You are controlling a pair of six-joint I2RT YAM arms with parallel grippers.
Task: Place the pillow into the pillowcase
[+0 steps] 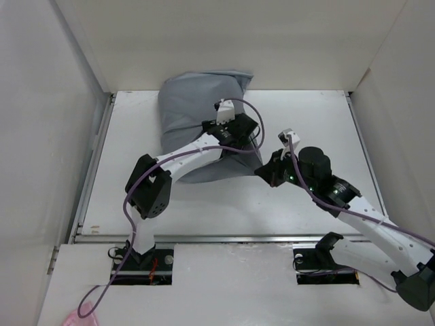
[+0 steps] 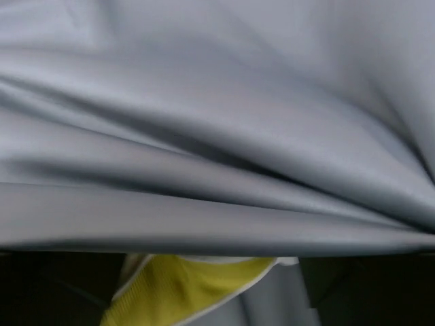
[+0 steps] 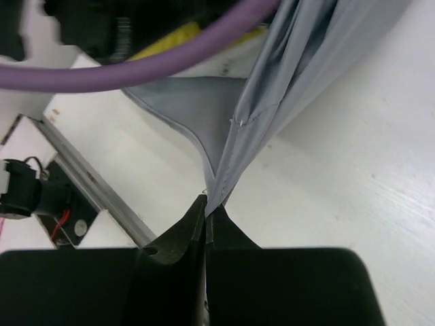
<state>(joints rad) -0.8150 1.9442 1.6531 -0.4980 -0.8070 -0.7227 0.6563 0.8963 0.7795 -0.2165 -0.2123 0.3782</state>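
Grey cloth everywhere, that's pretty much my whole left camera. The pillowcase [image 1: 197,115] sits at the far middle of the table [image 1: 312,129], all puffed up, so I reckon the pillow [image 2: 170,295] is mostly inside. All I actually see of it is a yellow edge peeking out under the grey folds on the near side.

My right gripper [image 3: 206,212] is clamped shut on the case's near right corner, right on the stitched hem, and the cloth runs up from my fingers in a tight ridge. My left gripper [image 2: 212,291] is pressed up close to the opening with its fingers spread. The yellow edge lies between them, and I'm not squeezing anything as far as I can tell.

Handling-wise, the case looks thin, limp and a bit slick, so a pinch in the middle of a panel would probably just bunch up or slide. The hem is doubled over, so that's where I'd hold it.

The pillow looks soft, light and squashy. It'll likely bulge wherever I push and spring back. I'd pinch that yellow edge or a corner, or shove it flat with closed fingers, rather than try to grab the fat middle.
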